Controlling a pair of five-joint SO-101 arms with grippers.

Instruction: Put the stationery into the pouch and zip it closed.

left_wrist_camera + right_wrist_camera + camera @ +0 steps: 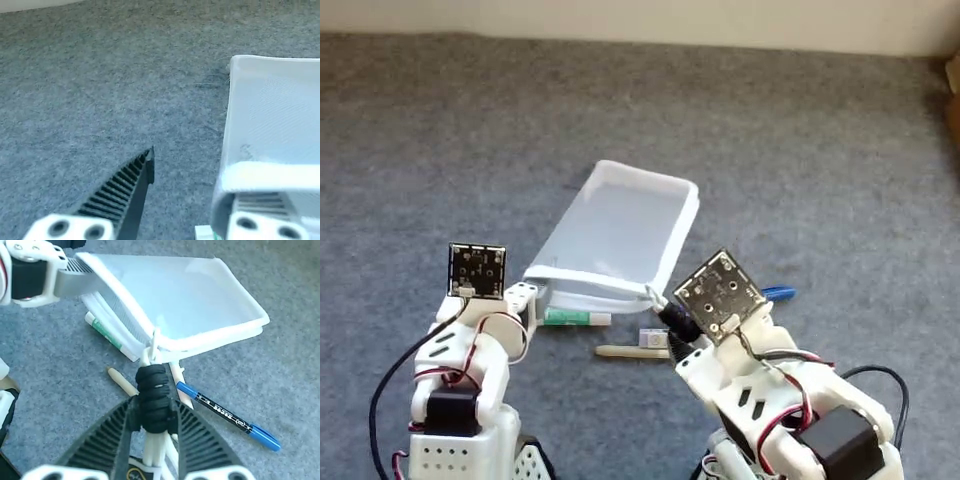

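Open pouch (pixel 620 225) lying at centre, stationery waiting outside
The right end effector (pixel 152 406) is pinching the zip pull (pixel 152 387); the left end effector (pixel 525 292) is gaping wide at the rim. The pencil (pixel 625 351) is lying at the pouch's 6 o'clock (blue pen (pixel 778 293), 4): best tensioning gently, not dragging.

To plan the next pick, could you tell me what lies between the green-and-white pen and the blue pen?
In the right wrist view, a beige wooden pencil and the black-wrapped zipper pull.
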